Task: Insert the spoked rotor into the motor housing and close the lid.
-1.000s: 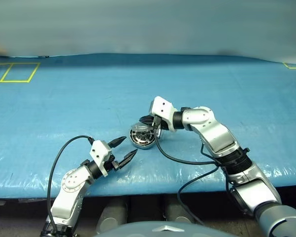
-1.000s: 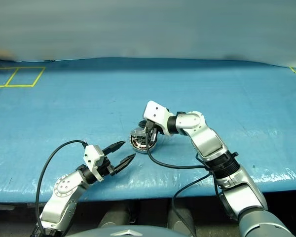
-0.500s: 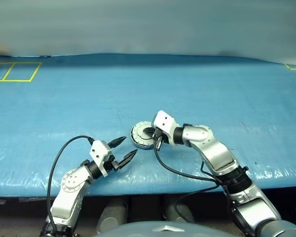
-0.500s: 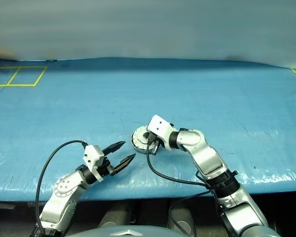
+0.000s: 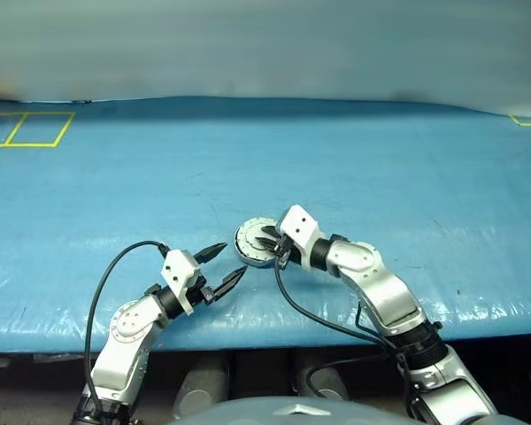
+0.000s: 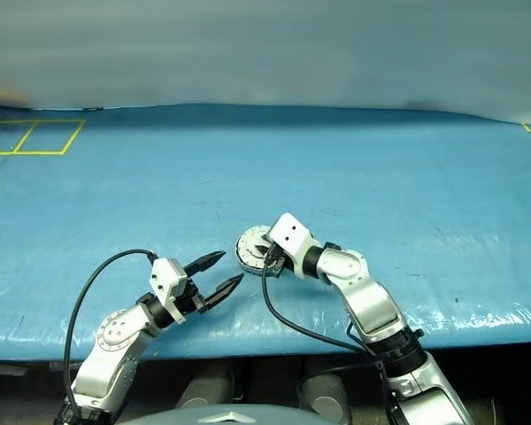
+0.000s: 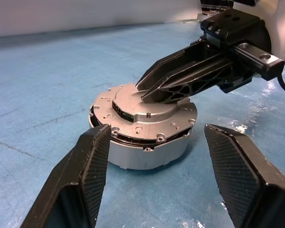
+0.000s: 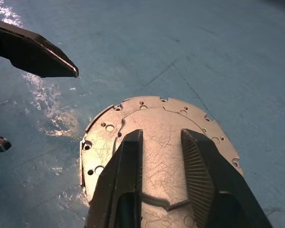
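blue crinkled tarp | round scratched grey lid shut | right pincer narrowly parted | left pincer wide

The motor housing sits on the worktop, near its front edge, and the lid lies flat on top of it. Over the lid from the right comes the right gripper, tips above the lid's face. The left gripper waits just left and in front, housing between its fingers' line.
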### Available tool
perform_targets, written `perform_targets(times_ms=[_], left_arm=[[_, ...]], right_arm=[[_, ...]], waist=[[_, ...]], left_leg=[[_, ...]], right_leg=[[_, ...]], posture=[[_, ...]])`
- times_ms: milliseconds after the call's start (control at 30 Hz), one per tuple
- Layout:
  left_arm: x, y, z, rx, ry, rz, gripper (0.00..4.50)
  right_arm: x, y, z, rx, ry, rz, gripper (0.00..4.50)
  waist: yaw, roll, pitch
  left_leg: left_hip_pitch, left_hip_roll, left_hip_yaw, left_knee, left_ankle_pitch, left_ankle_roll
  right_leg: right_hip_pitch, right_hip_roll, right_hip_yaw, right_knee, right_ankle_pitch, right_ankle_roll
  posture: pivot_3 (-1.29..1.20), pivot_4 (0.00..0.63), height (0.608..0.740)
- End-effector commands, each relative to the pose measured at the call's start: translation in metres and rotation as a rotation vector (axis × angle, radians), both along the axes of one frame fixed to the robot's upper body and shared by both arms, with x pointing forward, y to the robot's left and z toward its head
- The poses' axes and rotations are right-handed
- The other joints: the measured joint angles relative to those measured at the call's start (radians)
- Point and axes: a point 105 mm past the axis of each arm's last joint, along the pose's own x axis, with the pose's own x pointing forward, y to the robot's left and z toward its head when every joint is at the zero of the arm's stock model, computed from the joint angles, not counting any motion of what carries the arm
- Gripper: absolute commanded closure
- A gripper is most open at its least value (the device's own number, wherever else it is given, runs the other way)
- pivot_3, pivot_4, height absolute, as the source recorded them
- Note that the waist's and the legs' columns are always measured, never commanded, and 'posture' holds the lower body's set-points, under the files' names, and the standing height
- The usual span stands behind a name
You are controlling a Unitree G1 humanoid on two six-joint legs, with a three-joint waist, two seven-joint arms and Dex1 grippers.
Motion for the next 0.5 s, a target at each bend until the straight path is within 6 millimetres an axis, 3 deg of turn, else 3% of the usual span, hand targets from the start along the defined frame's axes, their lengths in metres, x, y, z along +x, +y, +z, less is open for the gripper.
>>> perform_targets(times_ms=[33,233,500], left_arm=[[0.001,-0.001,0.012,-0.009,-0.044,-0.013,1.16],[0.002,-0.002,0.013,-0.008,-0.049,-0.013,1.16],[0.0,-0.003,0.012,-0.007,-0.044,-0.018,1.16]], right_arm=[[0.002,0.001,0.019,0.045,-0.074,0.005,2.05],[0.005,0.001,0.017,0.033,-0.052,-0.013,0.04],[0.006,0.001,0.008,0.004,-0.044,-0.032,0.04]], waist=[[0.0,0.0,0.0],[0.001,0.0,0.0],[0.001,0.0,0.0]], left_leg=[[0.0,0.0,0.0,0.0,0.0,0.0],[0.0,0.0,0.0,0.0,0.0,0.0],[0.0,0.0,0.0,0.0,0.0,0.0]], right_leg=[[0.0,0.0,0.0,0.0,0.0,0.0],[0.0,0.0,0.0,0.0,0.0,0.0],[0.0,0.0,0.0,0.0,0.0,0.0]], posture=[[0.0,0.15,0.74],[0.0,0.15,0.74],[0.0,0.15,0.74]])
